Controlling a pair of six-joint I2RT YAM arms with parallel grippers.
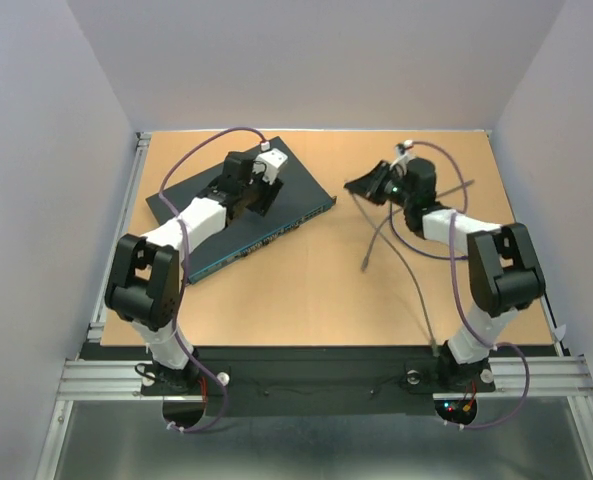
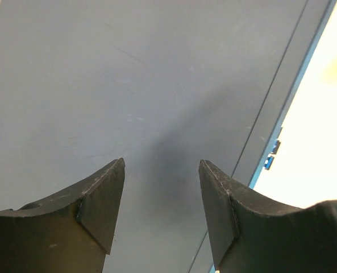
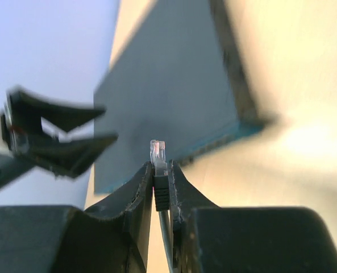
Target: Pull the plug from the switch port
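Top: switch (image 1: 301,195) lies diagonally on the left half of the table (image 1: 306,300), port edge facing the near-right. The left arm covers much of its top, and the left pincer (image 1: 259,195) sits over it; can't tell its opening here. Right pincer (image 1: 361,187) is off the switch's right corner, open table between them. Grey cable (image 1: 368,260) trails below it; plug too small to see.

Left wrist: left pincer (image 2: 162,165) wide, nothing held, over the switch top (image 2: 157,85). Blue edge (image 2: 282,125) at right, sockets barely resolved.

Right wrist: right pincer (image 3: 159,168) clamped on the plug (image 3: 157,153), clear tip sticking out, free of the switch (image 3: 174,96). Background blurred; left pincer (image 3: 60,136) smeared at left.
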